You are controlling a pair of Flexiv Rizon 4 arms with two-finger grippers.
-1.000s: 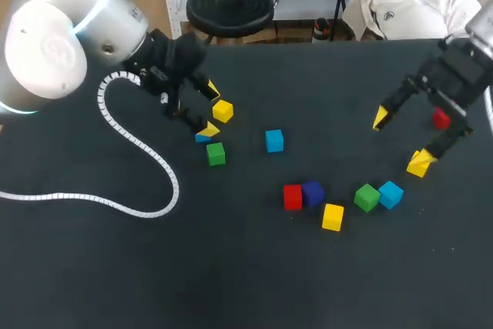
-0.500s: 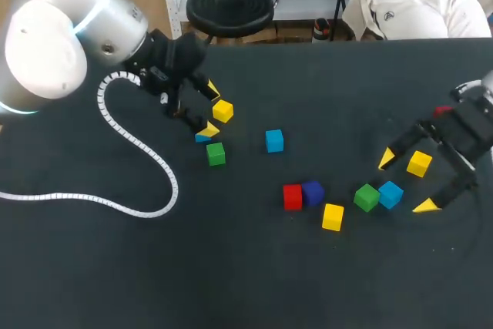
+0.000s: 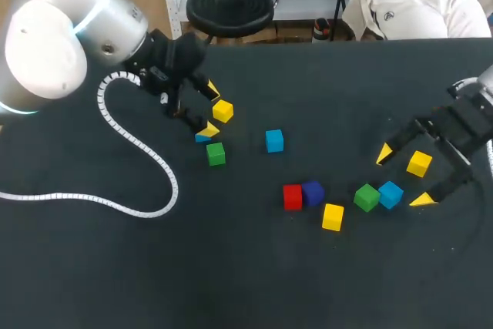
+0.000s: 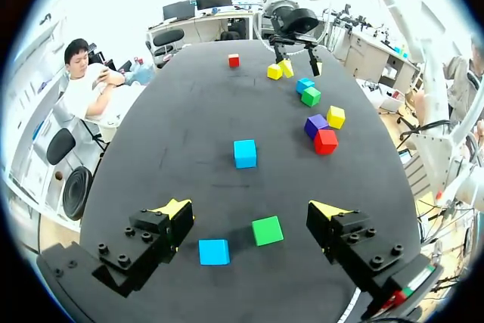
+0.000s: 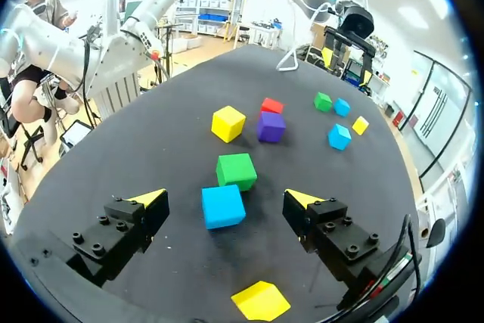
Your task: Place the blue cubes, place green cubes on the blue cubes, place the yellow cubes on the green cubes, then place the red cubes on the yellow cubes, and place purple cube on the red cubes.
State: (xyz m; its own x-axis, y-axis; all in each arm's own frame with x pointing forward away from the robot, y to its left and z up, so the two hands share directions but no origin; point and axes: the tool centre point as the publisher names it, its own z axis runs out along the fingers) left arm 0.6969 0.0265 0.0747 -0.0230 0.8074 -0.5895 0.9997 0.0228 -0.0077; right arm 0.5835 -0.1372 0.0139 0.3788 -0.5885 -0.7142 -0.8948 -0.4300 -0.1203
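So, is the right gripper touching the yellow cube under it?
Apart. Right wrist view shows dark table between the yellow cube and both fingers of the right gripper.

In the head view, one fingertip of the left tool (image 3: 209, 109) covers most of a blue cube (image 3: 201, 139), so only a sliver of it shows. The right arm (image 3: 471, 117) is cut off at the edge and hides the red cube (image 4: 234, 60), which appears small, far ahead of the left tool.

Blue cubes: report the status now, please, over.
Left gripper open, blue cube close beside it. Right gripper open, yellow cube under it, second blue cube ahead. Nothing stacked yet.
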